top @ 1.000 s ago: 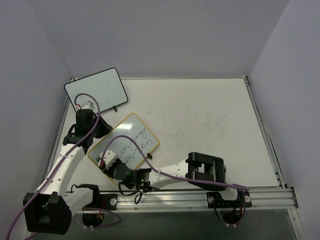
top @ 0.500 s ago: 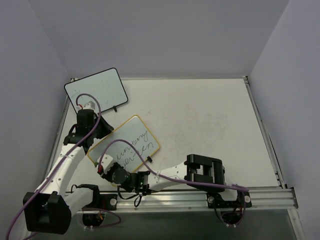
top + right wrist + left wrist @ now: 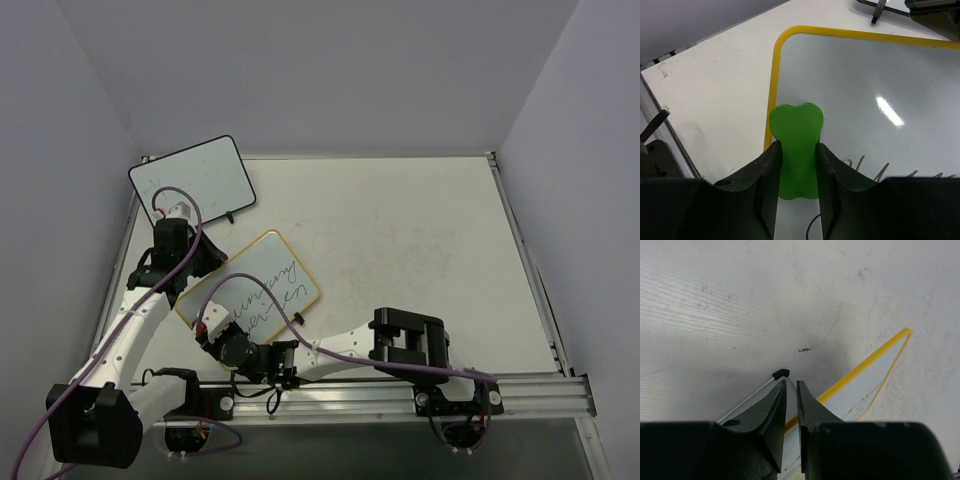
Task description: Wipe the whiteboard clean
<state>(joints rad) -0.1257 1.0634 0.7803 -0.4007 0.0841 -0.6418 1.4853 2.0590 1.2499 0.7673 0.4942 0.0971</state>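
Green plastic eraser, pinched in the right end effector, now sits nearer the lower-left corner of the yellow-rimmed rectangular whiteboard than a second ago; black handwriting remains. The left end effector pinches its rim.

- The black handwriting on the yellow-rimmed rectangular whiteboard can't be read from above.
- The right gripper hides only the sides of the green bone-shaped eraser's middle.
- The white right arm covers the board's near corner.
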